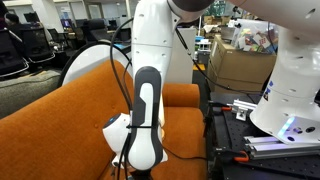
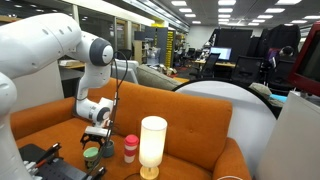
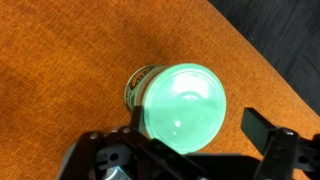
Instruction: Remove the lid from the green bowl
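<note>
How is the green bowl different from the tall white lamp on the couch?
The green bowl is short; the white lamp is tall and slim. The bowl wears a pale green lid; the lamp has no lid. The gripper hangs right above the bowl; the lamp stands apart from it. Both stand upright on the orange couch.

Open-plan office — monitors, ceiling lights, chairs.

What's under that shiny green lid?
Under the green lid, only a bit of the bowl peeks out. It sits on the orange couch. The lid covers the opening, so whatever is inside cannot be seen.
</note>
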